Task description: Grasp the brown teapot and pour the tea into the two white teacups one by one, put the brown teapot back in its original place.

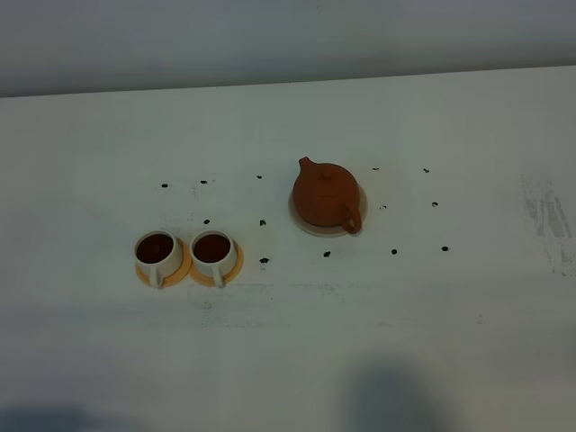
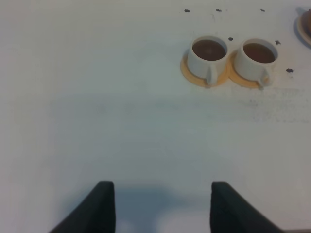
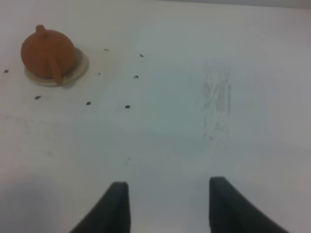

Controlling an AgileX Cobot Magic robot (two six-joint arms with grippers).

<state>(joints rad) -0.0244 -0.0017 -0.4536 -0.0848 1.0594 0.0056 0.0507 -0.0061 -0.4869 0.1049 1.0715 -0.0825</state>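
White and flat, the surface runs back to a grey wall and carries small dark marks around the things on it. Near the middle, the teapot sits upright on the beige coaster, lid on, spout toward the wall and handle toward the near edge. Well apart from it, on the left side in the high view, the two cups stand side by side, almost touching, each on its own orange saucer. Both hold dark brown tea, and both handles face the near edge.

Neither arm shows in the high view. Seen from its wrist camera, the left end effector has its fingers part open with nothing between them, hanging over bare surface, the cups well ahead of it. From the other wrist camera, the right end effector is likewise part open and empty over bare surface, with the teapot far off to one side on its coaster.
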